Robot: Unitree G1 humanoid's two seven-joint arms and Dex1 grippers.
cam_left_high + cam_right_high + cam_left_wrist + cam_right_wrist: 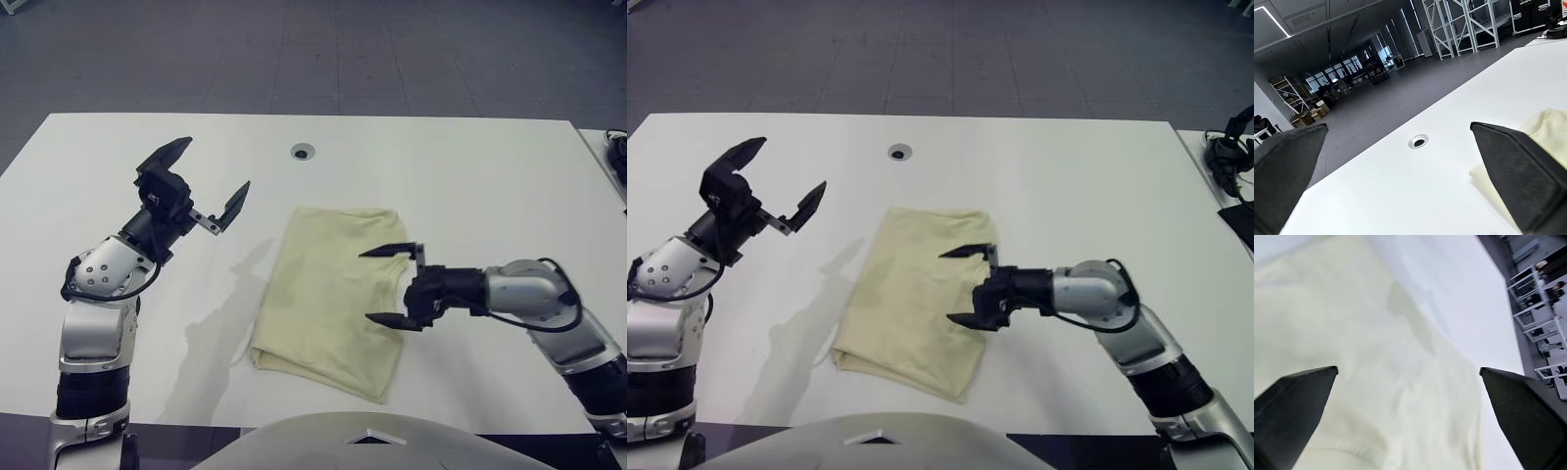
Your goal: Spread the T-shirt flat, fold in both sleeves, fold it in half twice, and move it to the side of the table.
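The pale yellow T-shirt [328, 294] lay folded into a compact rectangle near the middle of the white table [470, 176]. The sleeve folds and halvings looked done, and only the move aside seemed left. The right gripper [367, 286] hung spread wide over the shirt's 3 o'clock edge. The left gripper [216, 164], also wide, was raised at its 10 o'clock, well apart.

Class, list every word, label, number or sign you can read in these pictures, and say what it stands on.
None can be read. The folded T-shirt is plain, the table carries no print, and the boxes in the room behind are too small to read.
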